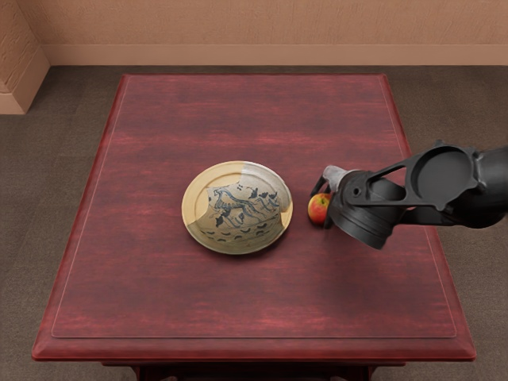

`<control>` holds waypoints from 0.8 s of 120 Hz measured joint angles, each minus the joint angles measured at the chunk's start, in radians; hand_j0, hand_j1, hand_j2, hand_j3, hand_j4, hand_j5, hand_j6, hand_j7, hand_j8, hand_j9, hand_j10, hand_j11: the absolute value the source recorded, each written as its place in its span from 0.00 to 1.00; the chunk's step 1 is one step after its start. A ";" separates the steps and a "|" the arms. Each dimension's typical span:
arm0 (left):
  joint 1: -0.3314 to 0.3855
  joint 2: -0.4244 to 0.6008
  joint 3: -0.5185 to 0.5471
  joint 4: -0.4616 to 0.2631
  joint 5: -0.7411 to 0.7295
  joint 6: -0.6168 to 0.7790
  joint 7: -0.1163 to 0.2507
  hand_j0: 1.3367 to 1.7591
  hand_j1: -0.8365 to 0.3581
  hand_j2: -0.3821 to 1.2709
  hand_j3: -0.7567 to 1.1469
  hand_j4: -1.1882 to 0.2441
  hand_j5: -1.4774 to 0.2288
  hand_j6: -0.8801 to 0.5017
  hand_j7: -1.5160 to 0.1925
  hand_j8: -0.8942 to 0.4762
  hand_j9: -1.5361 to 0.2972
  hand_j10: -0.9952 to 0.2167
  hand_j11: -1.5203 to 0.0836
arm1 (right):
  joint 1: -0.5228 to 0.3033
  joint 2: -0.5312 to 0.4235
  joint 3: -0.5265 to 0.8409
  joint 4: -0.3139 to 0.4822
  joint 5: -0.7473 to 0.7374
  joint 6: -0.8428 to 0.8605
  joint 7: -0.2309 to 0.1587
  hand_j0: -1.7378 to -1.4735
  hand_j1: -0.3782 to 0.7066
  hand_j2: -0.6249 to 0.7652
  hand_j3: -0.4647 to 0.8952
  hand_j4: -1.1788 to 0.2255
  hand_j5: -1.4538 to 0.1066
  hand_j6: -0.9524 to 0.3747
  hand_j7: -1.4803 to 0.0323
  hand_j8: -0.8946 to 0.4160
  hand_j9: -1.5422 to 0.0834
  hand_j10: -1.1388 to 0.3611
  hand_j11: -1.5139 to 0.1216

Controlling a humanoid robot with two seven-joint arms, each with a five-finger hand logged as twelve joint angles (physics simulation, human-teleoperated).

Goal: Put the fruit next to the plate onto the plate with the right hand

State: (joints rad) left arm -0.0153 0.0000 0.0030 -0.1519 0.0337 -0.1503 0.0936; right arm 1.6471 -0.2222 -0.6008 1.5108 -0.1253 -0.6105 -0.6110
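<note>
A small red and yellow fruit (317, 209) sits on the table just right of the plate (200, 208), a cream round dish with a dark blue painted pattern. My right hand (322, 206) reaches in from the right edge. Its dark fingers (317, 188) close on the fruit from the far and near sides. The bulky black wrist hides the palm and the fruit's right side. The fruit looks level with the table top, a small gap apart from the plate's rim. The left arm does not show.
The dark red wooden table (159, 302) stands on a brown carpet, with a beige wall at the back. The right forearm (444, 186) lies over the table's right side.
</note>
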 joint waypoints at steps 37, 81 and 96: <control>0.000 0.000 0.000 0.000 0.000 0.000 0.000 0.76 0.76 0.26 0.40 0.67 0.69 0.47 0.71 0.48 0.67 0.63 0.76 | -0.005 -0.002 0.002 -0.007 0.000 0.002 0.000 0.32 0.57 0.56 0.34 0.44 0.37 0.42 0.41 0.36 0.42 0.33 0.40; 0.000 0.000 0.000 0.000 0.000 0.000 0.000 0.76 0.76 0.26 0.40 0.67 0.69 0.47 0.71 0.48 0.67 0.63 0.76 | 0.038 -0.075 0.011 0.022 0.009 0.004 -0.002 0.33 0.53 0.63 0.34 0.45 0.22 0.44 0.30 0.37 0.30 0.24 0.29; 0.000 0.000 0.000 0.000 0.000 0.000 0.000 0.76 0.76 0.26 0.40 0.67 0.69 0.47 0.71 0.48 0.67 0.63 0.76 | 0.096 -0.094 0.034 0.069 0.012 0.005 -0.002 0.33 0.53 0.62 0.34 0.46 0.20 0.44 0.28 0.37 0.28 0.23 0.27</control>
State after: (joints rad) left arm -0.0153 0.0000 0.0030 -0.1519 0.0338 -0.1503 0.0936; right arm 1.7436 -0.3167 -0.5664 1.5802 -0.1134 -0.6054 -0.6133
